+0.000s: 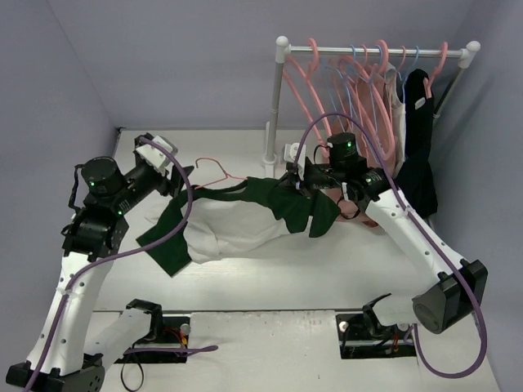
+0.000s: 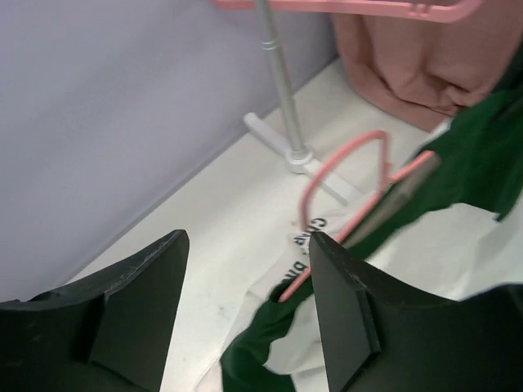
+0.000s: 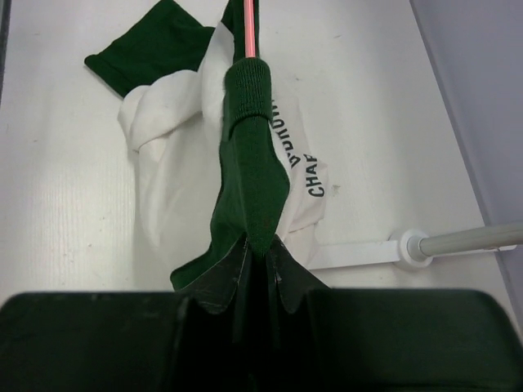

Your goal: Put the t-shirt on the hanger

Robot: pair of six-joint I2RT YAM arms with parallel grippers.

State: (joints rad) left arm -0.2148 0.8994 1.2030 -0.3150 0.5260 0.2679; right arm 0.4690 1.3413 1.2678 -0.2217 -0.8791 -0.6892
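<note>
The t-shirt (image 1: 237, 233) hangs crumpled from my right gripper, cream body in the middle, with one dark green sleeve at the left and one at the right (image 1: 304, 208). The pink hanger (image 2: 306, 200) is partly inside it, its hook sticking out at the neck. My right gripper (image 3: 260, 245) is shut on the shirt's green ribbed cloth (image 3: 249, 155), and the hanger's pink rod (image 3: 249, 28) comes out beyond it. My left gripper (image 2: 245, 302) is open and empty, just above the neck opening and hook.
A white clothes rack (image 1: 282, 98) stands at the back right with several pink and light-blue hangers (image 1: 368, 82), a salmon-pink garment (image 2: 425, 57) and a black garment (image 1: 421, 151). Its post and foot (image 2: 282, 106) stand close behind the hook. Walls enclose the table.
</note>
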